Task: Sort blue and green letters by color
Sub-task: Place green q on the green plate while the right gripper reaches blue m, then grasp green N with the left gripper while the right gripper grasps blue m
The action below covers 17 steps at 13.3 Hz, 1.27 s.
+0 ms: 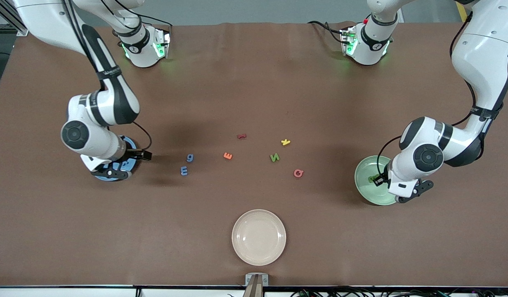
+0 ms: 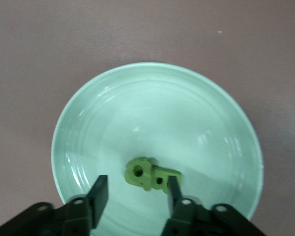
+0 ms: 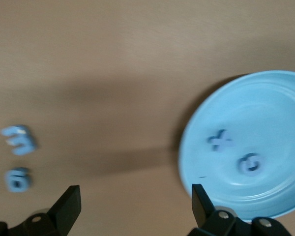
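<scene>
Left hand [image 2: 136, 192] hangs over the green plate [image 2: 88, 118], fingers apart, gripping nothing; green letters [image 2: 150, 175] lie in that plate just under it. Right hand [image 3: 132, 206] hangs wide apart by the blue plate [image 3: 280, 93], which holds a blue + [image 3: 220, 140] and G [image 3: 250, 163]. Blue g [image 1: 190, 157] and E [image 1: 184, 170] lie on the tabletop [image 1: 254, 82], green N [image 1: 275, 157] mid-table.
</scene>
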Tool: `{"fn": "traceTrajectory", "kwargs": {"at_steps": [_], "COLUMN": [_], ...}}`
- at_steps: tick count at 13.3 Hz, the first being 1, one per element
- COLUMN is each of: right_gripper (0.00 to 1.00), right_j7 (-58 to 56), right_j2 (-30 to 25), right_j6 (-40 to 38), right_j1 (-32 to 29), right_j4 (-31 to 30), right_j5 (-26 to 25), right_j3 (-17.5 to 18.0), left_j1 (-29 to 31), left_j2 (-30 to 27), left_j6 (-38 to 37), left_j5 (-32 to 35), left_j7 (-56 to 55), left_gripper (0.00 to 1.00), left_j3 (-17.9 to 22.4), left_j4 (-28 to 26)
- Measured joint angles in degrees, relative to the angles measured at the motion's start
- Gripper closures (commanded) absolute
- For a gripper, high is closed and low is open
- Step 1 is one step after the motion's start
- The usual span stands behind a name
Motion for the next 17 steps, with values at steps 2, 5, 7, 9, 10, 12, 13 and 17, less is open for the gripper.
{"fn": "traceTrajectory", "kwargs": {"at_steps": [2, 5, 7, 9, 10, 12, 13, 17], "right_gripper": [0.01, 0.01, 0.01, 0.01, 0.01, 0.03, 0.11, 0.39], "right_j7": [4.7, 6.7, 3.6, -2.0, -4.1, -7.9, -9.0, -10.0], "right_j2": [1.9, 7.4, 10.7, 13.3, 14.4, 16.1, 16.8, 17.9], "right_j6": [0.0, 0.5, 0.6, 0.9, 1.6, 3.8, 4.9, 5.5], "right_j1": [3.7, 8.1, 9.5, 10.0, 10.0, 10.0, 10.0, 10.1], "right_j4": [2.6, 7.4, 10.5, 13.2, 14.1, 15.0, 15.1, 15.2], "right_j5": [0.5, 0.7, 0.7, 0.7, 0.7, 0.7, 0.7, 0.7], "right_j3": [0.1, 0.1, 0.1, 0.1, 0.1, -0.1, -0.1, -0.1], "left_j1": [-0.4, -6.5, -13.7, -18.9, -20.9, -24.4, -26.4, -35.8], "left_j2": [0.0, 0.1, 0.9, 2.1, 2.7, 4.0, 4.5, 6.7], "left_j6": [-1.0, -2.4, -2.4, -1.3, 0.2, 3.8, 5.2, 8.0], "left_j5": [0.0, 0.0, 0.0, 0.0, 0.0, 0.1, 0.1, 0.2], "left_j7": [-3.6, -14.6, -23.2, -25.9, -26.1, -26.0, -25.9, -25.9], "left_gripper": [0.01, 0.05, 0.09, 0.15, 0.16, 0.18, 0.2, 0.24], "left_j3": [-3.8, -8.1, -7.9, -7.7, -7.5, -6.2, -4.9, 2.6], "left_j4": [-0.1, -0.3, -0.2, -0.2, -0.1, 0.1, 0.4, 4.6]}}
